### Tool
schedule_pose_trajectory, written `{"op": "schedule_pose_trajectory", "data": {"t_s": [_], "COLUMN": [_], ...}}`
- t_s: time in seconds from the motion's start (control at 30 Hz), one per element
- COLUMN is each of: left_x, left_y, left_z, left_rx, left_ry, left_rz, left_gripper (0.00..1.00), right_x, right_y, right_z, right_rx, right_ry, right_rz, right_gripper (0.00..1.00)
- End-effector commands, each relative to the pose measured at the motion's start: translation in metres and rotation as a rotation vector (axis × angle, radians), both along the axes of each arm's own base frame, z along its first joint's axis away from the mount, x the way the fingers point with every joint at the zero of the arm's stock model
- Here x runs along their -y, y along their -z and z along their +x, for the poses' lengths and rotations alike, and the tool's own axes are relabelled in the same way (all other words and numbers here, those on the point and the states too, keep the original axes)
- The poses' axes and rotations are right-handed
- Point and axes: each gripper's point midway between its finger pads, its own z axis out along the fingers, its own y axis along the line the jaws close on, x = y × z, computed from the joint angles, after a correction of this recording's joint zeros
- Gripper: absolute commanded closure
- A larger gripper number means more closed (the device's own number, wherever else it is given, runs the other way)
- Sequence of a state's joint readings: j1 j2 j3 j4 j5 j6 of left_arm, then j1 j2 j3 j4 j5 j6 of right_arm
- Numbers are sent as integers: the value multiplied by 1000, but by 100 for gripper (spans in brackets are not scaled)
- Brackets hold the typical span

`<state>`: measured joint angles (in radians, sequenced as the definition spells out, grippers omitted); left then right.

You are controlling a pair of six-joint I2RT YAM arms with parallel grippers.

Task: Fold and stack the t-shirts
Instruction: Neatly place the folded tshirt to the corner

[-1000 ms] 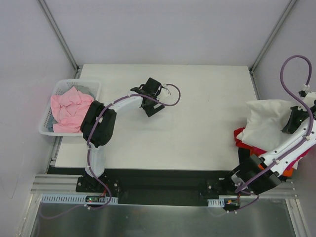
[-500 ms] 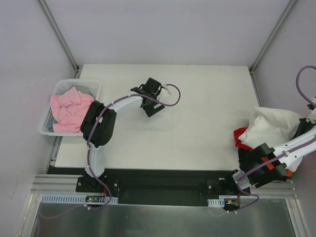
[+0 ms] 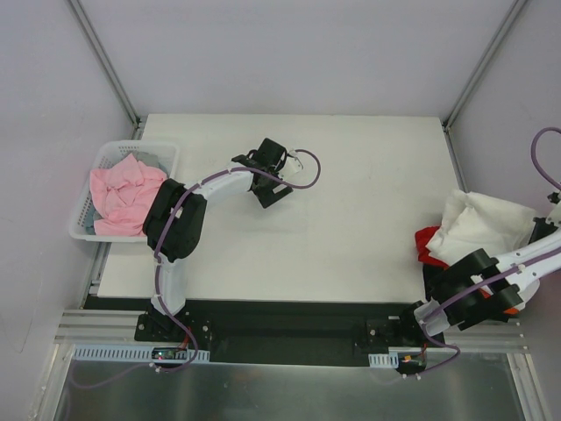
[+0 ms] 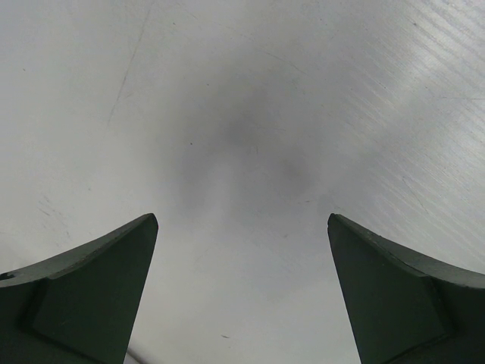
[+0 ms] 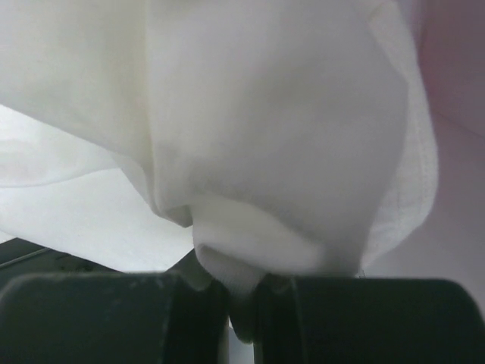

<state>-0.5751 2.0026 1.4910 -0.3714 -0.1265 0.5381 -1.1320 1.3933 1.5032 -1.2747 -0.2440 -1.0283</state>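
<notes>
A white t-shirt hangs bunched at the table's right edge, over a stack with a red tee showing under it. My right gripper is shut on a fold of the white t-shirt, which fills the right wrist view. In the top view the right gripper itself is at the far right edge, partly hidden by the forearm. My left gripper is open and empty above the bare table at the back middle; its fingers stand wide apart. A pale pink t-shirt lies crumpled in the basket.
A white lattice basket sits at the table's left edge, holding the pink tee and a grey cloth beneath it. The white table top spreads between the arms. Metal frame posts stand at the back corners.
My right arm has swung toward the near right corner, pulling the white t-shirt down and to the right. The left arm has not moved.
</notes>
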Motion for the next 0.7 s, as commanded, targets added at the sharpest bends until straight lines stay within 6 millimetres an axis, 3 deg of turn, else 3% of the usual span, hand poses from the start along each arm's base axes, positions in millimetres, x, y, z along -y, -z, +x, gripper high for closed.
{"op": "schedule_pose_trajectory", "data": {"t_s": [0.0, 0.23, 0.47, 0.57, 0.67], "left_x": [9, 10, 7, 7, 6], "left_y": [-23, -23, -23, -23, -22], "left_z": [2, 1, -1, -2, -3], "left_rx": [37, 35, 39, 37, 36], "left_ry": [9, 7, 4, 2, 5], "left_rz": [-51, -52, -42, -44, -41], "left_gripper": [4, 4, 4, 4, 4], "right_x": [25, 33, 41, 46, 46], "right_y": [-28, -47, -33, -25, -26], "right_z": [3, 18, 29, 27, 26], "right_rx": [35, 58, 20, 11, 13], "right_ry": [49, 57, 41, 47, 49], "right_rz": [-122, -176, -206, -237, -263], "right_gripper": [99, 99, 99, 88, 59]}}
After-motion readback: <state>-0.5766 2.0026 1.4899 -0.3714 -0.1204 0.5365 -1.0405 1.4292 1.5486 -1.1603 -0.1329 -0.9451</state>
